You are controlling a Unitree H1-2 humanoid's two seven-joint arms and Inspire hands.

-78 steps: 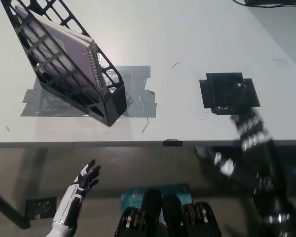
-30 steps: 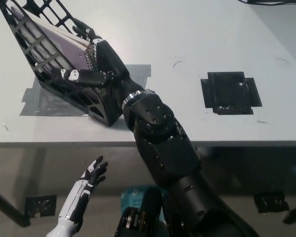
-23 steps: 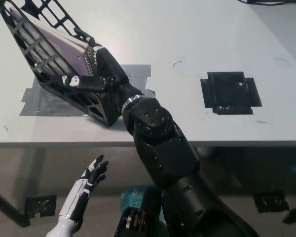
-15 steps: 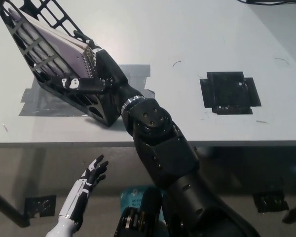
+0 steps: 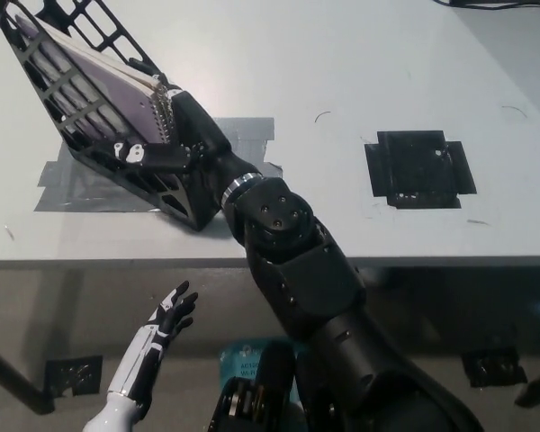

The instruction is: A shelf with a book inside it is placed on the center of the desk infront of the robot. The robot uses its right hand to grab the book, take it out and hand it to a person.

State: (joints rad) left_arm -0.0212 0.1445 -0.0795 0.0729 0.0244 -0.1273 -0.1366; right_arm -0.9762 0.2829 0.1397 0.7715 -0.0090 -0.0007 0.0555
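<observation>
In the head view, the spiral-bound book (image 5: pixel 103 76) is being kept inside the tilted black shelf (image 5: pixel 162 184) on the taped patch of the desk (image 5: pixel 360 72), and the right hand (image 5: pixel 175 144) is being closed around the book's spiral edge at the shelf's open end — a firm pinch should be made sure of, and the book drawn out along the shelf's slant, so the shelf is not being dragged. The black arm is being stretched up and leftward across the desk edge, while the left hand (image 5: pixel 162 326) is being rested below the desk, fingers spread and empty.

Spiral-bound book (image 5: pixel 99 76) tilted inside black lattice shelf (image 5: pixel 175 184), desk centre-left
</observation>
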